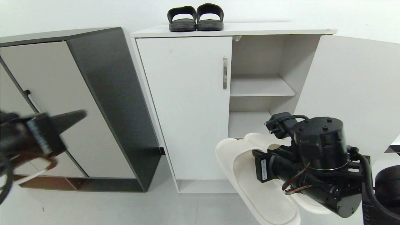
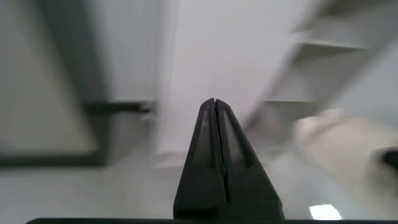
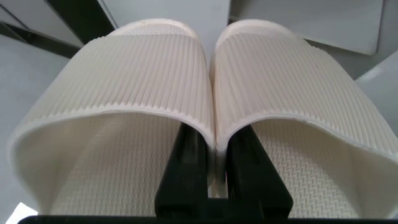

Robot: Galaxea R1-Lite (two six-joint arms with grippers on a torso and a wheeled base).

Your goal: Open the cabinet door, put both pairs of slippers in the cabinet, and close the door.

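Head view: the white cabinet stands against the far wall, its left door shut and its right door swung wide open to the right, baring a shelf inside. A pair of black slippers sits on the cabinet top, above the shut door. The right gripper holds a pair of white slippers low and near, just in front of the open compartment. The left gripper hangs far left, before a dark-framed cabinet

Left wrist view: its two fingers are pressed together with nothing between them

Right wrist view: the fingers are clamped on the two inner edges of the white slippers, one finger under each ribbed strap
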